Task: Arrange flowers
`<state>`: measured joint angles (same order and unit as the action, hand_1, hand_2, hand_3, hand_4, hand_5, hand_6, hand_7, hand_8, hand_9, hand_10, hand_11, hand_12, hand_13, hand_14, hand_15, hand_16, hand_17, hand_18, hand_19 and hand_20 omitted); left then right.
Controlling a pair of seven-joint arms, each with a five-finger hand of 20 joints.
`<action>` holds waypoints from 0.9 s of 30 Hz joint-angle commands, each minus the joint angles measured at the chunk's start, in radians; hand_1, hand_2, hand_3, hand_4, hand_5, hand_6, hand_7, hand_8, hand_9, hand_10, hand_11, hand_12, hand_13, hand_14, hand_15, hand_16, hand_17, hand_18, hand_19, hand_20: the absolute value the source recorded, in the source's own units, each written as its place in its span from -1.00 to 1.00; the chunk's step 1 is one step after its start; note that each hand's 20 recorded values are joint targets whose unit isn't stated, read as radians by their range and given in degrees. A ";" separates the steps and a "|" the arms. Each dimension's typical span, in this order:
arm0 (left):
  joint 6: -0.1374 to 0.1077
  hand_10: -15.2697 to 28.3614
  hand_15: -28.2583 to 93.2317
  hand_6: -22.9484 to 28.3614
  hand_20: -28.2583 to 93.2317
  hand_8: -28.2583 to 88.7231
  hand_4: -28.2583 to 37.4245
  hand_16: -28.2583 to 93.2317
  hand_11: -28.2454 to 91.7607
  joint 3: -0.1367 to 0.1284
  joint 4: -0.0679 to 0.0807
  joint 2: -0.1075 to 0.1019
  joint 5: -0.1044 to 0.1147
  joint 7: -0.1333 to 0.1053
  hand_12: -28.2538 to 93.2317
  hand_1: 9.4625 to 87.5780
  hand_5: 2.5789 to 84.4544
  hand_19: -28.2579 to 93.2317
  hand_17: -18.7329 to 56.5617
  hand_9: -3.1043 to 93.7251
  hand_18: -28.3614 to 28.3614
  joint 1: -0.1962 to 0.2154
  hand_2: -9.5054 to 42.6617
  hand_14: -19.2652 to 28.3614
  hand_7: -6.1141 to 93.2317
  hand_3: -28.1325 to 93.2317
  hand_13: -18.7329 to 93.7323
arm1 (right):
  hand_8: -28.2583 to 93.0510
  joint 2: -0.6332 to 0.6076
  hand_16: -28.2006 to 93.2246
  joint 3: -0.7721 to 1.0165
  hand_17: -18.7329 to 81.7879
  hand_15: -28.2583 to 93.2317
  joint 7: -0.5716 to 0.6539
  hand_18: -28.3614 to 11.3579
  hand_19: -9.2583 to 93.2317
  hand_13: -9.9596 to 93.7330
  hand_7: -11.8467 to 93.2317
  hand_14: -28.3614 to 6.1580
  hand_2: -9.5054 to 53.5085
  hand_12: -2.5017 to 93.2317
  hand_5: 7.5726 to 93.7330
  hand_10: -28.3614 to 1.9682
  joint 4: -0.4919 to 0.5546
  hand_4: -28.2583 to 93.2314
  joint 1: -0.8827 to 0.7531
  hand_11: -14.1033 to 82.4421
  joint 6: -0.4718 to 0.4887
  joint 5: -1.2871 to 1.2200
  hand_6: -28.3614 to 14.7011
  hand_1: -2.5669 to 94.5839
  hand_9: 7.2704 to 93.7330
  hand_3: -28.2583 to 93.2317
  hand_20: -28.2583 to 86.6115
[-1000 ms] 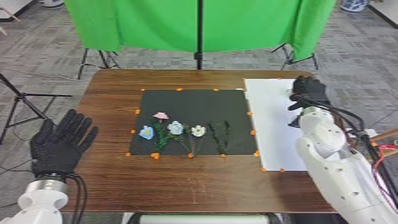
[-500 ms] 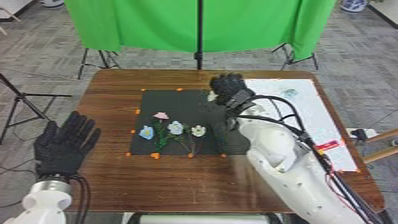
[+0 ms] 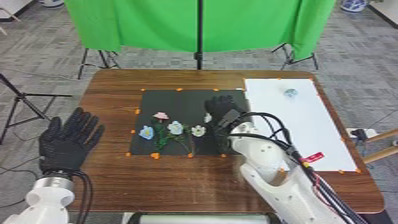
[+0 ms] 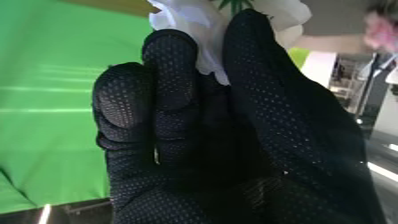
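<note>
Item under inspection: white flower (image 4: 187,25), in the right hand (image 3: 224,106) over the right part of the black mat (image 3: 178,100). The fingers (image 4: 124,100) are nearly closed, with white petals caught at their tips; green leaf shows beside the bloom. How firm the pinch is, I cannot tell.

Also noted: 4 flowers on the mat, namely pink flower (image 3: 161,115), blue flower (image 3: 147,132), pale blue flower (image 3: 176,128) and cream flower (image 3: 198,131), the last 3 near each other. The left hand (image 3: 69,145) is empty, fingers extended, at the left side of the surface (image 3: 178,185).

Handling assessment: judged very light. Petals appear thin and soft, liable to crease or bend under pressure; slipping is a lesser risk. The preferred hold is low, at the base of the bloom or on the stem, with light pressure. The present hold on the petals is acceptable for a short carry only. Lower gently, avoiding the neighbouring blooms.
</note>
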<state>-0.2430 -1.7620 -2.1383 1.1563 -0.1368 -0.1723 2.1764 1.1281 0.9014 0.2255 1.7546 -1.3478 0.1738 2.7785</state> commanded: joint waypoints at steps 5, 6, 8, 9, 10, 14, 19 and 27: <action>0.062 0.37 0.16 0.25 -0.21 -0.66 -0.99 -0.60 -0.14 0.001 0.018 0.010 0.061 0.020 -0.30 -0.50 0.04 0.02 -0.61 -0.11 0.52 -0.010 -0.08 0.43 -0.61 0.66 -0.13 | -0.45 -0.007 0.17 0.040 0.19 0.23 -0.057 -0.44 0.70 0.47 -0.11 0.29 -1.00 -0.05 0.38 0.02 0.025 -1.00 -0.041 -0.46 0.077 0.020 0.17 0.49 0.53 0.50 0.14; 0.065 0.37 0.15 0.25 -0.21 -0.66 -0.99 -0.60 -0.14 0.002 0.019 0.007 0.069 0.019 -0.30 -0.50 0.04 0.02 -0.61 -0.11 0.52 -0.012 -0.07 0.43 -0.62 0.66 -0.13 | -0.47 -0.005 0.17 0.041 0.18 0.21 -0.050 -0.44 0.69 0.46 -0.14 0.30 -1.00 -0.08 0.37 0.01 0.027 -1.00 -0.040 -0.49 0.086 0.013 0.16 0.49 0.51 0.50 0.14; 0.055 0.37 0.14 0.25 -0.22 -0.65 -0.99 -0.60 -0.14 0.002 0.018 0.005 0.069 0.017 -0.30 -0.50 0.03 0.01 -0.61 -0.12 0.52 -0.015 -0.07 0.43 -0.62 0.65 -0.14 | -0.50 -0.001 0.16 0.045 0.17 0.19 -0.046 -0.44 0.68 0.45 -0.23 0.31 -1.00 -0.18 0.35 -0.03 0.028 -1.00 -0.040 -0.48 0.088 0.016 0.15 0.49 0.46 0.49 0.14; 0.051 0.37 0.14 0.25 -0.22 -0.65 -0.99 -0.60 -0.14 0.003 0.017 0.006 0.070 0.012 -0.30 -0.50 0.03 0.01 -0.61 -0.12 0.52 -0.014 -0.07 0.43 -0.62 0.65 -0.14 | -0.53 -0.002 0.15 0.046 0.17 0.19 -0.040 -0.45 0.68 0.44 -0.29 0.31 -1.00 -0.27 0.33 -0.08 0.029 -1.00 -0.038 -0.42 0.087 0.009 0.15 0.48 0.41 0.49 0.15; 0.051 0.37 0.14 0.25 -0.22 -0.65 -0.99 -0.59 -0.14 0.003 0.016 0.006 0.073 0.011 -0.30 -0.50 0.03 0.01 -0.61 -0.12 0.52 -0.012 -0.08 0.43 -0.62 0.65 -0.14 | -0.60 0.000 0.14 0.050 0.16 0.18 -0.034 -0.46 0.68 0.43 -0.34 0.30 -1.00 -0.35 0.32 -0.11 0.031 -1.00 -0.037 -0.37 0.093 0.003 0.17 0.48 0.37 0.48 0.15; 0.041 0.38 0.13 0.25 -0.22 -0.65 -0.99 -0.59 -0.15 0.002 0.011 0.006 0.084 0.006 -0.29 -0.50 0.03 0.01 -0.61 -0.12 0.52 -0.003 -0.08 0.43 -0.62 0.65 -0.14 | -0.74 0.004 0.12 0.066 0.15 0.18 0.005 -0.49 0.68 0.41 -0.39 0.27 -1.00 -0.52 0.25 -0.20 0.047 -1.00 -0.035 -0.32 0.131 -0.037 0.14 0.46 0.27 0.48 0.15; 0.065 0.38 0.13 0.25 -0.22 -0.65 -0.98 -0.58 -0.15 -0.003 0.018 0.011 0.069 0.012 -0.29 -0.49 0.02 0.01 -0.61 -0.13 0.52 -0.002 -0.10 0.42 -0.62 0.66 -0.14 | -0.73 -0.001 0.08 0.124 0.12 0.20 0.088 -0.56 0.71 0.34 -0.46 0.17 -1.00 -0.57 0.12 -0.32 0.154 -1.00 -0.062 -0.37 0.283 -0.104 0.06 0.41 0.15 0.49 0.14; 0.112 0.37 0.13 0.25 -0.23 -0.65 -0.88 -0.58 -0.14 -0.013 0.022 0.019 0.038 0.025 -0.29 -0.40 0.01 0.01 -0.61 -0.11 0.56 0.003 -0.25 0.42 -0.62 0.65 -0.13 | -0.69 -0.017 -0.20 0.222 0.04 0.25 0.134 -0.71 0.74 0.18 -0.58 -0.27 -1.00 -0.61 -0.05 -0.52 0.242 -1.00 -0.064 -0.47 0.323 -0.172 -0.08 0.20 -0.07 0.70 0.08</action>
<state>-0.1610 -1.7733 -2.1248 1.1622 -0.0819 -0.1586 2.1635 1.1325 1.0788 0.3295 1.9832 -1.4431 0.5648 2.6339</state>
